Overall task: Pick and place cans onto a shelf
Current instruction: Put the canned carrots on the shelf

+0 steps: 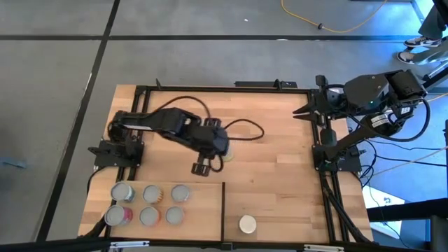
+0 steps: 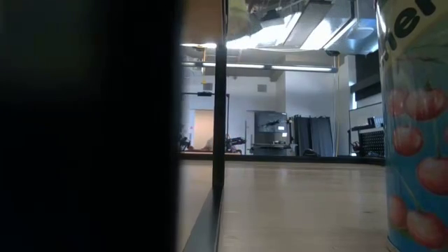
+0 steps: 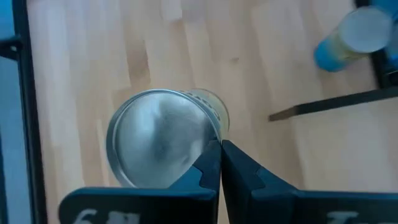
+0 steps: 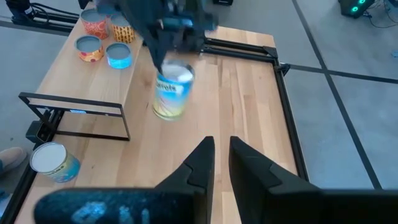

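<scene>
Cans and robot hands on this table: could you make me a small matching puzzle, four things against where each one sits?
Things
1. Group of six cans
2. White-topped can
3. Yellow-labelled can
4. Right hand

Places
A. Mid-table, right at the left hand
B. At the right edge of the table, away from every can
C. On the raised shelf
D. Alone on the bare wood beside the shelf

Pairs: 1-C, 2-D, 3-A, 4-B
</scene>
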